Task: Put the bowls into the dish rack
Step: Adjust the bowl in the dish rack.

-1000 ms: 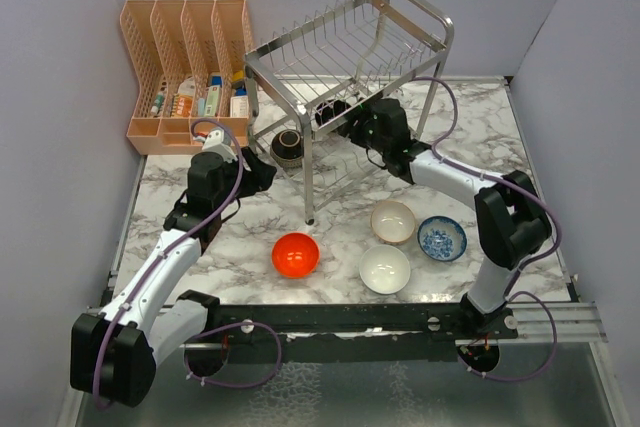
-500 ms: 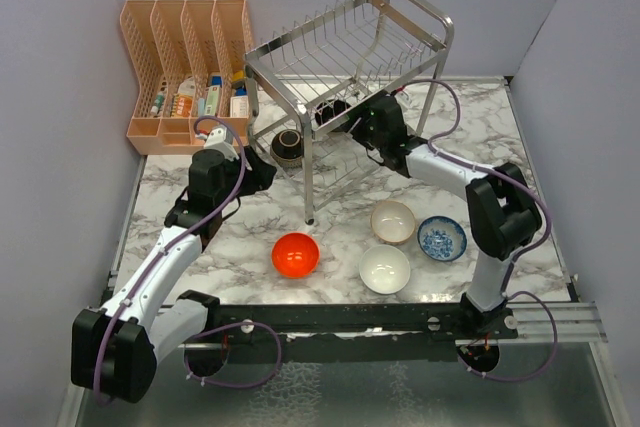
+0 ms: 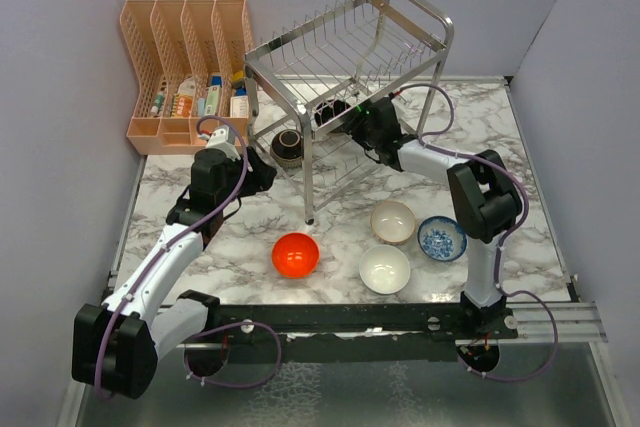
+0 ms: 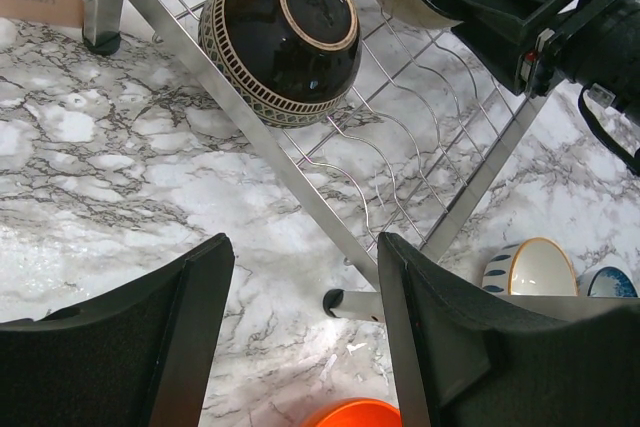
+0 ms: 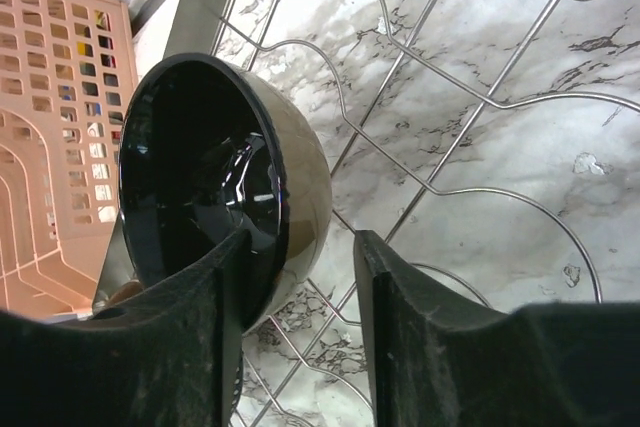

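The steel dish rack stands at the back of the table. On its lower tier a dark brown bowl lies tilted with its base showing. A bowl that is black inside and beige outside stands on edge there. My right gripper straddles this bowl's rim, one finger inside it; a gap shows between the other finger and the wall. My left gripper hangs open and empty beside the rack's front left leg. Red-orange, white, beige-pink and blue-patterned bowls sit on the table.
A peach slotted organiser with small bottles stands at the back left, close to the rack. The rack's wire floor and frame bar surround my right gripper. Purple-grey walls close in on the left, back and right.
My right forearm has swung left and its gripper has slid a little further under the rack's upper tier toward the black-and-beige bowl. The left arm has barely moved.
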You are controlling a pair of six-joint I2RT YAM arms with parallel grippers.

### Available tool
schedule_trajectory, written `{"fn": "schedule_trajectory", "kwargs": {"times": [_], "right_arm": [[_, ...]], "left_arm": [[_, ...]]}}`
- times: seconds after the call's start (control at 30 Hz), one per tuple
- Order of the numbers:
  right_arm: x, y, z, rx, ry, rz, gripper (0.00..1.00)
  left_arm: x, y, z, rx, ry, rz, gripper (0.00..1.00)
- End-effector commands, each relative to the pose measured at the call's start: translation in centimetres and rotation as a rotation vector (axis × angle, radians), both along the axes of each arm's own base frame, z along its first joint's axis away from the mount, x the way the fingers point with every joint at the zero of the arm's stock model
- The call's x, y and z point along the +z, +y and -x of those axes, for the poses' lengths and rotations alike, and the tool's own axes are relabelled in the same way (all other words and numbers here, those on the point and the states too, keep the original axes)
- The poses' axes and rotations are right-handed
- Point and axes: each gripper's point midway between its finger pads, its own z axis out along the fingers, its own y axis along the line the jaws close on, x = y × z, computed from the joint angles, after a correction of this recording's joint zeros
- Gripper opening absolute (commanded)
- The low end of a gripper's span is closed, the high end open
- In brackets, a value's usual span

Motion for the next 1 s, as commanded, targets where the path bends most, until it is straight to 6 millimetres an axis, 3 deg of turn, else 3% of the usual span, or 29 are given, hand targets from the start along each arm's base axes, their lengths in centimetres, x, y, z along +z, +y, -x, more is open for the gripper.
{"fn": "schedule_trajectory", "kwargs": {"times": [0.0,0.1,0.2,0.43,0.67,0.87,0.97], "right_arm": [[0.5,-0.1,-1.1,-0.017,-0.04,-0.006,0.41],[0.5,-0.2,-0.8,-0.015,-0.045,-0.005,0.17],[0.9,-0.4,-0.8,-0.012,-0.06,0.005,0.02],[3.3,-1.4,-1.4,-0.023,-0.167,0.062,0.01],[8.0,-3.1,-2.3,-0.064,-0.369,0.159,0.01],[10.9,-4.4,-2.5,-0.117,-0.582,0.295,0.01],[12.5,-3.9,-2.5,-0.121,-0.699,0.437,0.01]], "left_arm": [[1.5,0.2,-0.7,0.005,-0.039,-0.007,0.62],[1.5,0.1,-0.7,0.004,-0.04,-0.005,0.62],[1.6,0.1,-0.6,0.002,-0.042,-0.005,0.62],[1.8,0.1,-0.5,0.002,-0.048,-0.003,0.62],[1.7,0.1,-0.6,0.0,-0.045,0.0,0.62],[1.2,0.0,-0.7,-0.002,-0.032,-0.002,0.62],[0.9,0.0,-0.7,-0.002,-0.024,-0.003,0.61]]}}
